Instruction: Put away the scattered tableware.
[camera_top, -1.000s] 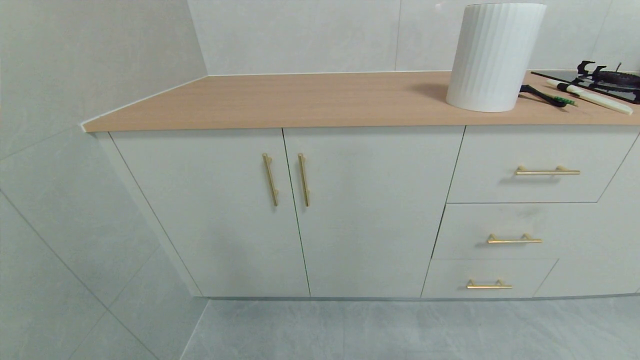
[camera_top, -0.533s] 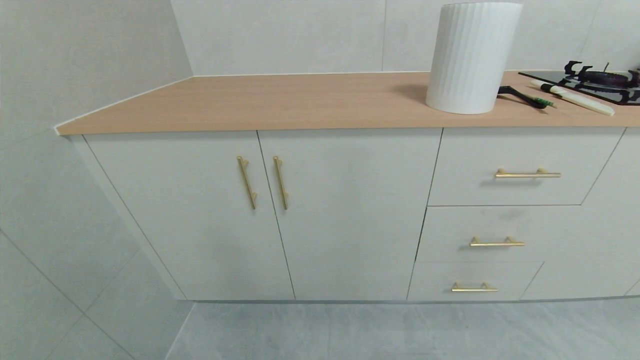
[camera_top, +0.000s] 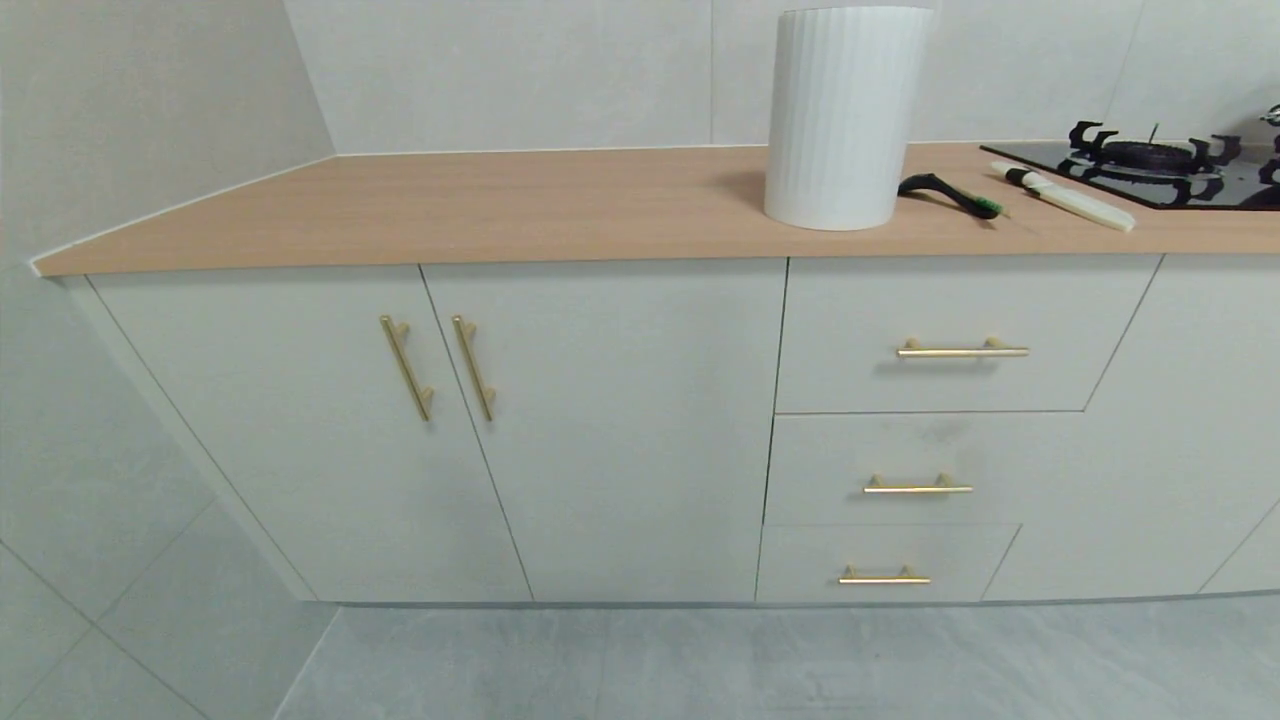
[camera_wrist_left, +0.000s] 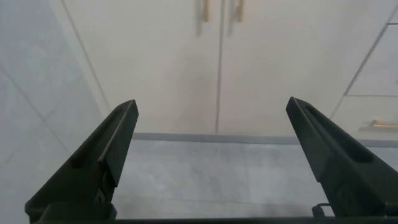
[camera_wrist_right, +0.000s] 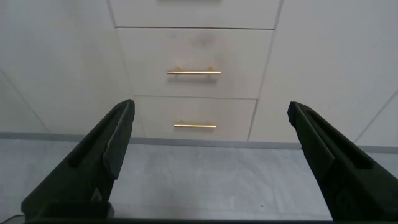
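Note:
On the wooden countertop (camera_top: 480, 205) stands a tall white ribbed cylinder (camera_top: 842, 115). To its right lie a black-handled utensil with a green tip (camera_top: 950, 194) and a white knife-like piece with a black band (camera_top: 1065, 197). My left gripper (camera_wrist_left: 211, 112) is open, held low over the floor and facing the double cupboard doors (camera_wrist_left: 217, 56). My right gripper (camera_wrist_right: 211, 115) is also open with nothing in it, low before the drawers (camera_wrist_right: 194, 62).
A black gas hob (camera_top: 1150, 170) sits at the counter's far right. Below are two cupboard doors with gold handles (camera_top: 435, 368) and a stack of three drawers (camera_top: 925, 350). A tiled wall (camera_top: 120, 130) closes the left side. Grey floor (camera_top: 700, 665) lies in front.
The whole head view has shifted: the counter, cylinder and cupboards slid left in the picture and more of the hob came in, so the camera has turned or moved right. Nothing on the counter moved.

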